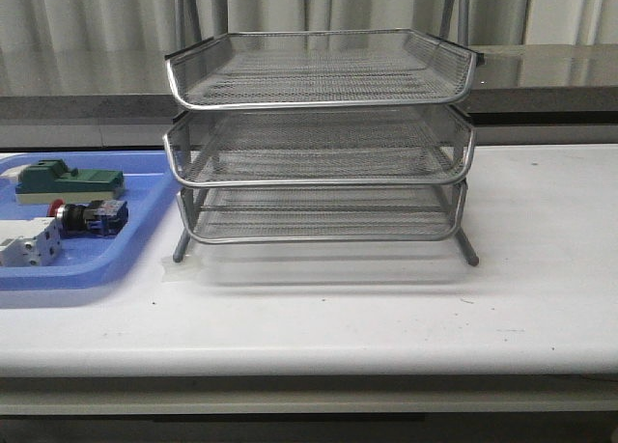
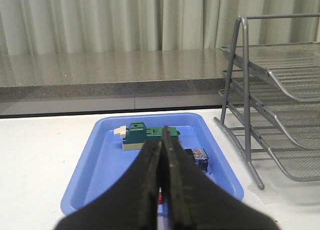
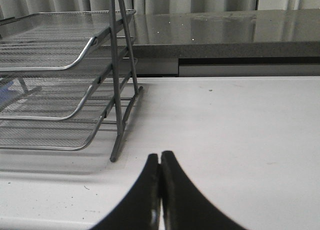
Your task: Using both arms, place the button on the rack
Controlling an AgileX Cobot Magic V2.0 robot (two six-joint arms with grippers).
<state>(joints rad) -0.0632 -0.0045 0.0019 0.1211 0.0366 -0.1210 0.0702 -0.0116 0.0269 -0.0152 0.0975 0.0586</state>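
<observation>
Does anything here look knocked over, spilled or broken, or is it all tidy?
Nothing stands out. The rack stands level on the table, all three tiers bare. The button lies on its side in the blue tray with the green block and white block. No spills or visible damage.

I count one rack (image 1: 319, 139) with three mesh tiers, on one white counter (image 1: 386, 308). One blue tray (image 1: 145, 235) at the rack's 9 o'clock holds three parts: one button (image 1: 89, 214), one green block (image 1: 68, 179), one white block (image 1: 29, 242). My grippers: two.
</observation>
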